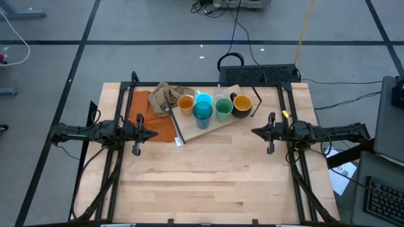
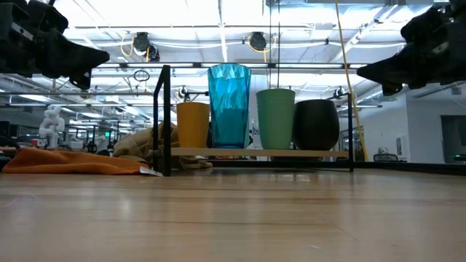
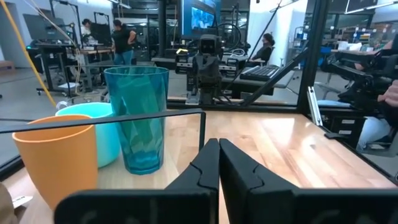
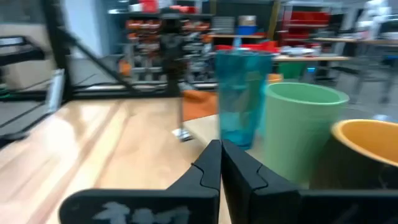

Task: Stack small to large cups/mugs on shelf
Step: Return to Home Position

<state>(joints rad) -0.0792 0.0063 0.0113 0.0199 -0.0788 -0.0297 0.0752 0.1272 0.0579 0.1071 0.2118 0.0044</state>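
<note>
The cups stand in a row on the light wooden shelf point(image 1: 213, 125) at the table's far middle: orange cup point(image 1: 185, 103), light-blue mug point(image 1: 203, 98), teal tumbler point(image 1: 202, 114), clear glass point(image 1: 221, 95), green cup point(image 1: 223, 110) and black mug point(image 1: 242, 104) with its yellow inside. The low view shows the orange cup point(image 2: 193, 124), tumbler point(image 2: 228, 105), green cup point(image 2: 275, 118) and black mug point(image 2: 316, 124) upright on the board. My left gripper point(image 1: 153, 133) hovers shut left of the shelf. My right gripper point(image 1: 255, 132) hovers shut to its right. Both point level toward the table's middle, and neither holds anything.
An orange cloth point(image 1: 153, 117) and a crumpled beige cloth point(image 1: 166, 96) lie at the shelf's left end. A black frame point(image 1: 135, 79) rings the table, and a black keyboard point(image 1: 268, 74) sits past its far edge. Bare wood point(image 1: 208, 183) spreads toward the near edge.
</note>
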